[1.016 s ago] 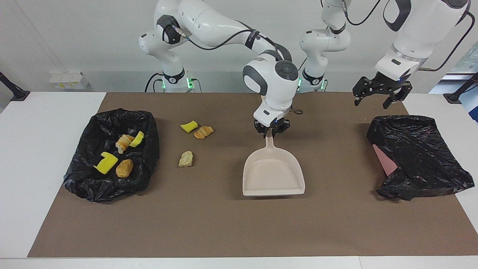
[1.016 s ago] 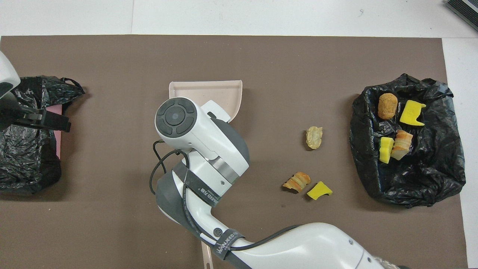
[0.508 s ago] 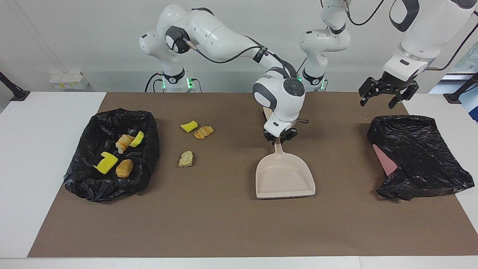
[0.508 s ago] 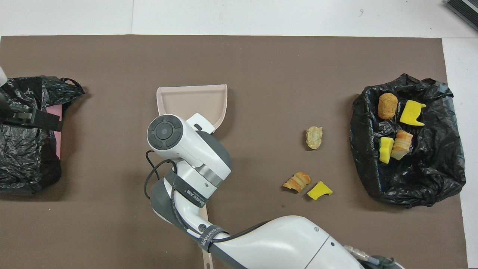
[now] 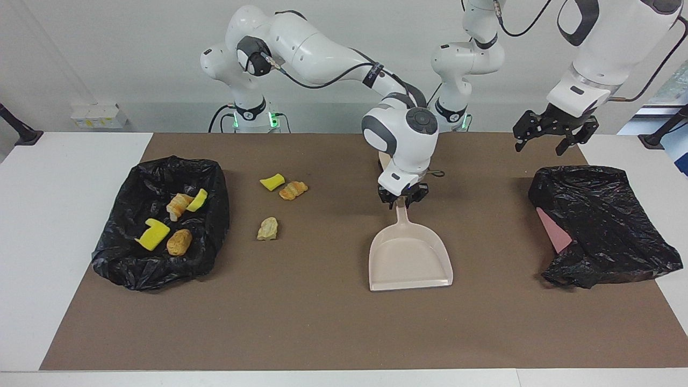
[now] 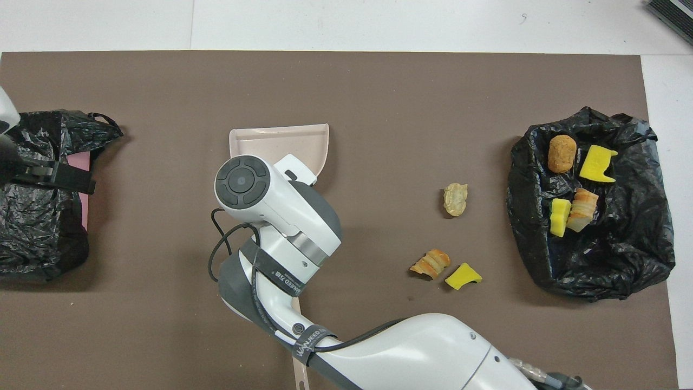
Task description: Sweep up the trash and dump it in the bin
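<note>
Trash (image 5: 267, 228): four scraps lie in the black-lined bin (image 5: 115, 258), three remain on the table (image 5: 322, 333) beside it; right pincer (image 5: 402, 200) at the dustpan (image 5: 409, 263) handle, grip unclear; left pincer (image 5: 553, 137) open, waiting.

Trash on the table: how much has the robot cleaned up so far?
Four scraps already lie in the black bin bag. Three are left on the mat: a yellow sponge bit, a bread piece and a pale lump. The right pincer is at the empty dustpan's handle; the left pincer waits, open.
</note>
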